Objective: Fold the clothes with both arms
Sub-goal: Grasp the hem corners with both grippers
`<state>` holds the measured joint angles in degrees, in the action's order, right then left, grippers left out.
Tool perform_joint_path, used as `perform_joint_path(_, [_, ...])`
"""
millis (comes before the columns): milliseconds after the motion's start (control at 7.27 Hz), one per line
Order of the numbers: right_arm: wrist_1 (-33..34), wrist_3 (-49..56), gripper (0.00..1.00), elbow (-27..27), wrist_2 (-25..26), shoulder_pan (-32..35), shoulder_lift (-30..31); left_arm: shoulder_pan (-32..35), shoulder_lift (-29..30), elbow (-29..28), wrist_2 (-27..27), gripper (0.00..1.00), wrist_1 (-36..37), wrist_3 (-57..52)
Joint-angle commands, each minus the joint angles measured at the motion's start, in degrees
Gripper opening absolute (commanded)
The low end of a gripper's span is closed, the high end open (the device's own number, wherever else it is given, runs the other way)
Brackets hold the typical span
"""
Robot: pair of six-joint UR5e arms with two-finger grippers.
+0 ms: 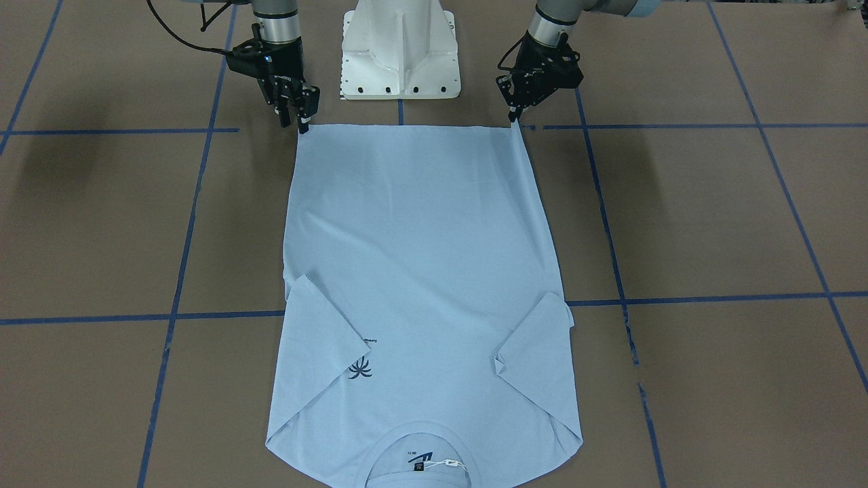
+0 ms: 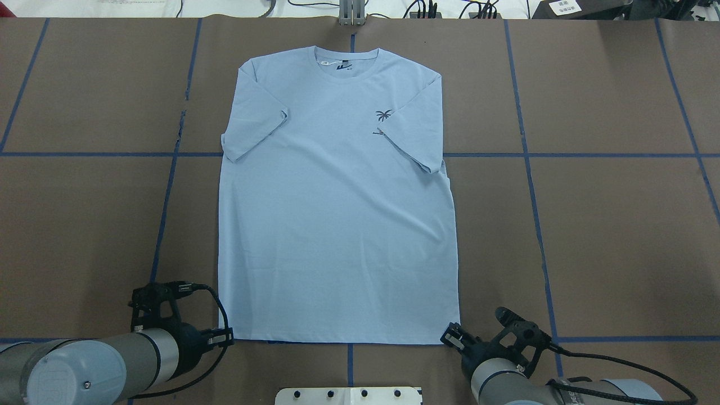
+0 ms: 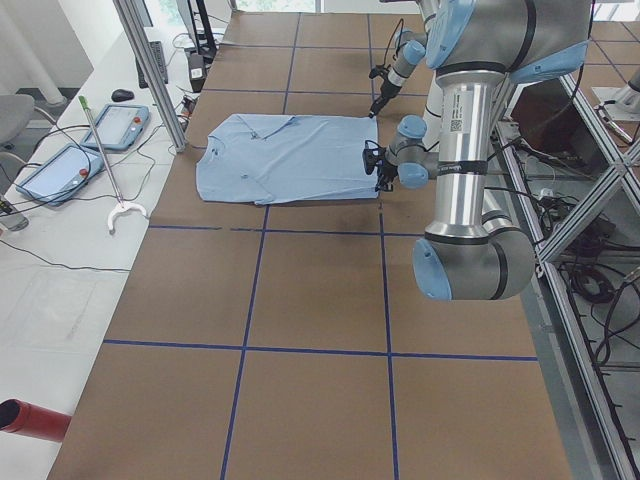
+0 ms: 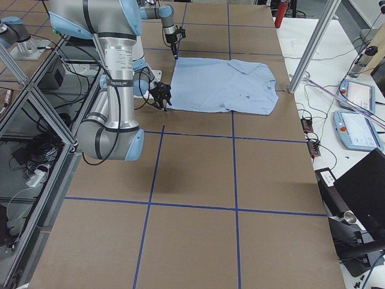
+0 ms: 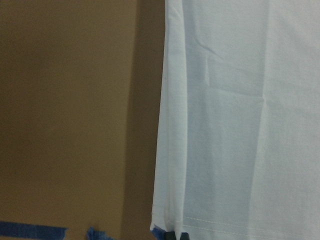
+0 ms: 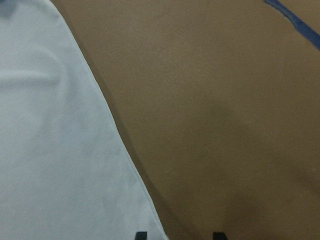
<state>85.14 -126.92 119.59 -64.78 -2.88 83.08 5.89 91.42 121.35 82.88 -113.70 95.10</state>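
Note:
The pale blue t-shirt (image 1: 420, 257) lies flat on the brown table, both sleeves folded in over the chest, collar and dark label (image 2: 343, 66) at the far end from the robot. A small palm print (image 2: 383, 116) shows beside one sleeve. My left gripper (image 1: 515, 116) is at one hem corner; in the left wrist view its fingertips (image 5: 172, 236) sit close together on the hem, shut. My right gripper (image 1: 296, 120) stands at the other hem corner. Its fingertips (image 6: 141, 235) are apart, and the shirt's corner (image 6: 155, 231) lies between them.
The white pedestal base (image 1: 400, 54) stands just behind the hem, between the two arms. Blue tape lines (image 2: 529, 169) cross the brown table cover. Cables and tablets (image 3: 60, 165) lie on the white bench beyond the collar end, by an aluminium post (image 3: 150, 70).

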Motion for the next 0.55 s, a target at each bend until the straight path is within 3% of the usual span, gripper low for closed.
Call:
perform_joint_path(0, [0.03,0.0,0.52,-0.41,0.09,0.15,-1.26,0.0,0.07,-0.06,0.0,0.0,-0.03,0.0])
perform_joint_path(275, [-0.06,0.0,0.49,-1.28,0.18,0.15,-1.35,-0.09,0.07,0.03,0.09,0.0,-0.03,0.0])
perform_joint_path(413, [-0.06,0.0,0.35,-1.38,0.09,0.15,-1.43,-0.09,0.07,-0.06,0.09,0.0,-0.03,0.0])
